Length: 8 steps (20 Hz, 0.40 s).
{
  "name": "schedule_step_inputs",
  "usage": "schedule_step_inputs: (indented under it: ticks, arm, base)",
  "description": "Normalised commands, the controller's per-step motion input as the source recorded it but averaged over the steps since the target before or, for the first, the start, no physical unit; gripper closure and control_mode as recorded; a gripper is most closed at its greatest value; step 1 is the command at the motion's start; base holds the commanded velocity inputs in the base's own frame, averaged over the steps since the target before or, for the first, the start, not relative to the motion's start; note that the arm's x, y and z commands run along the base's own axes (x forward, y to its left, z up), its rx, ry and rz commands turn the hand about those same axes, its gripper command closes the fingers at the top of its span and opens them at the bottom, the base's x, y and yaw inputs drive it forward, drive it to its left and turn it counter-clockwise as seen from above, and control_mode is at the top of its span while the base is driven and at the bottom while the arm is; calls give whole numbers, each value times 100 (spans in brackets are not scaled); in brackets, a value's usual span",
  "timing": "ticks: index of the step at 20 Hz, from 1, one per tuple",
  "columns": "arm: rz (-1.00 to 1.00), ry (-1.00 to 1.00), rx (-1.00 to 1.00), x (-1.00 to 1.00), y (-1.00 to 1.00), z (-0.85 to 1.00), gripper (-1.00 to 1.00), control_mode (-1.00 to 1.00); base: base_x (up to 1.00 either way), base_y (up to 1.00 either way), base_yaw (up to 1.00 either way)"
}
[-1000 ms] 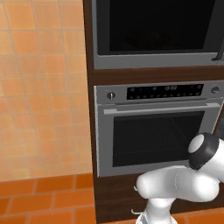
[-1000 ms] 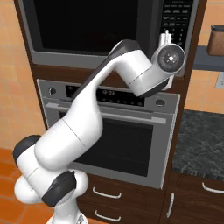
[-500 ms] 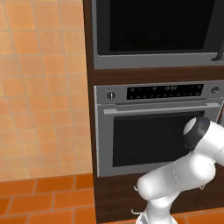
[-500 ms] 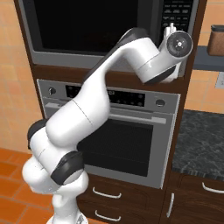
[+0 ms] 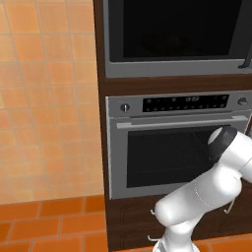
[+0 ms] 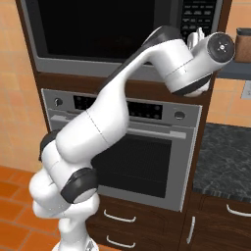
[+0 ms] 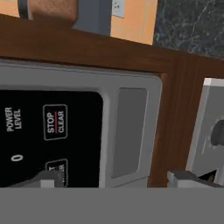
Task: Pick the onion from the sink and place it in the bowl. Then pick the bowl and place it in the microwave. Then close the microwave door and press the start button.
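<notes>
Microwave (image 5: 177,37) door (image 6: 105,32) shut, contents unseen

Dark speckled counter (image 6: 223,157) beside the oven (image 6: 142,152), above drawers (image 6: 117,220).

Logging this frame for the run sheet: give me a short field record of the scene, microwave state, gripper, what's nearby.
microwave door: closed, black glass flush in its grey frame
microwave: built in above the steel oven
gripper: open, at the keypad on the microwave's right side
hand view: fingertips spread, near the STOP/CLEAR button
counter: dark stone, right of the oven
</notes>
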Motion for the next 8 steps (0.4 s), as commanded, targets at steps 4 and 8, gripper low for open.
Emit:
schedule_step_inputs:
  ticks: [4, 8]
  arm:
    - [0, 0, 0, -29, 43, -39, -100, -100]
    - [0, 0, 0, -11, 82, -37, -100, -100]
  base:
    - [0, 0, 0]
    - [0, 0, 0]
